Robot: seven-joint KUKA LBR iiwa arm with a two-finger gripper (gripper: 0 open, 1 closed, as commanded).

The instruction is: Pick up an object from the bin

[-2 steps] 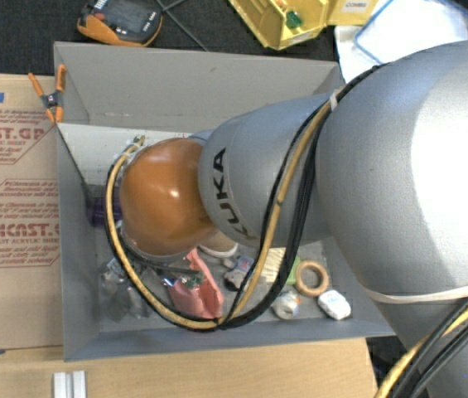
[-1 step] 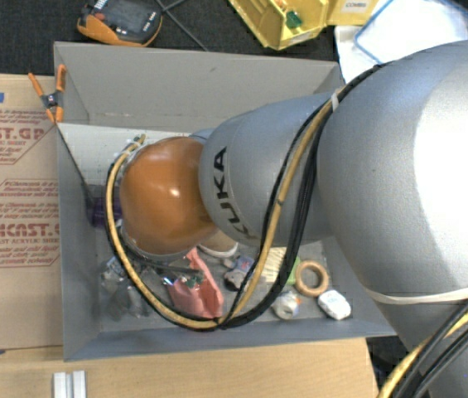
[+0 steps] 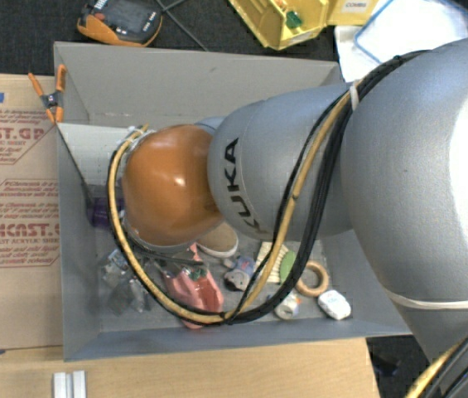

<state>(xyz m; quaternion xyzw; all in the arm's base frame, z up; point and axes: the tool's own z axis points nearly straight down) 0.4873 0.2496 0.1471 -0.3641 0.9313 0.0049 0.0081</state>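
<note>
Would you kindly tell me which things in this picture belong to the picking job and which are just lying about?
Belongs to the job: arm; grey bin; in it, toward the front wall, red thing, wooden ring, white piece; by the left wall, purple thing.
Just lying about, outside the bin: yellow box; orange-and-black device.

We look down into a grey metal bin [image 3: 192,81] whose loose things lie along the near side of its floor. A purple piece [image 3: 97,212] sits against the left wall and a red-pink thing [image 3: 199,295] near the front middle. A wooden ring [image 3: 313,279] lies just beside a small white piece [image 3: 335,306] toward the right corner.
</note>
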